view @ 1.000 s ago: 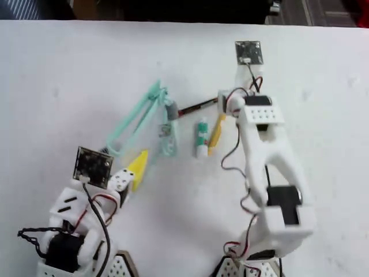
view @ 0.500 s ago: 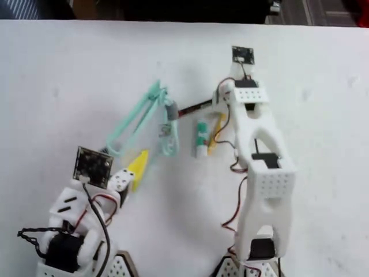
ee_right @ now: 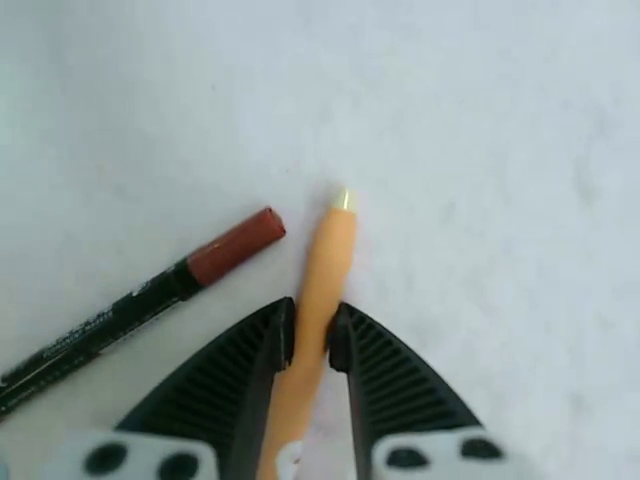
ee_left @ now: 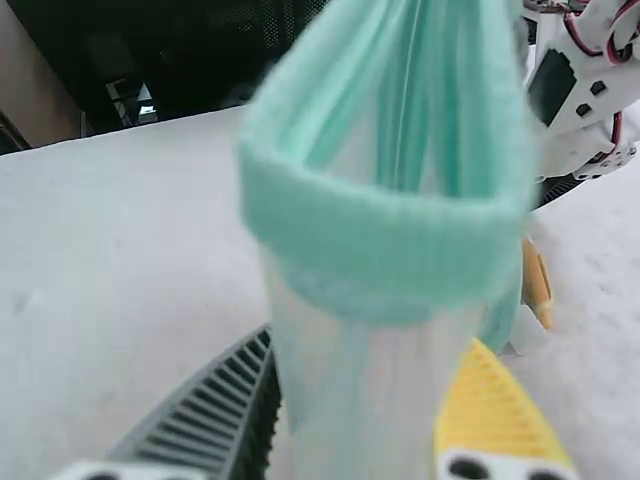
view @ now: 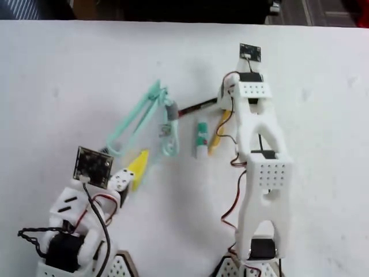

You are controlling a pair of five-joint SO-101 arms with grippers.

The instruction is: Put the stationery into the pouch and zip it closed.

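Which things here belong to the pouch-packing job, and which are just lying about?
Job:
- pouch, held by the left gripper
- orange pen, in the right gripper
- dark pencil
- green-white stick

Not part of it:
- table under them

We list: pouch [ee_left: 385, 240], mint-green trim over clear body; pen [ee_right: 322, 265], orange; pencil [ee_right: 150, 295], black with red-brown end; tube [view: 200, 138], white and green; surface [view: 69, 69], white; left pincer [ee_left: 370, 345], grey ribbed and yellow; right pincer [ee_right: 312, 308], black ribbed.
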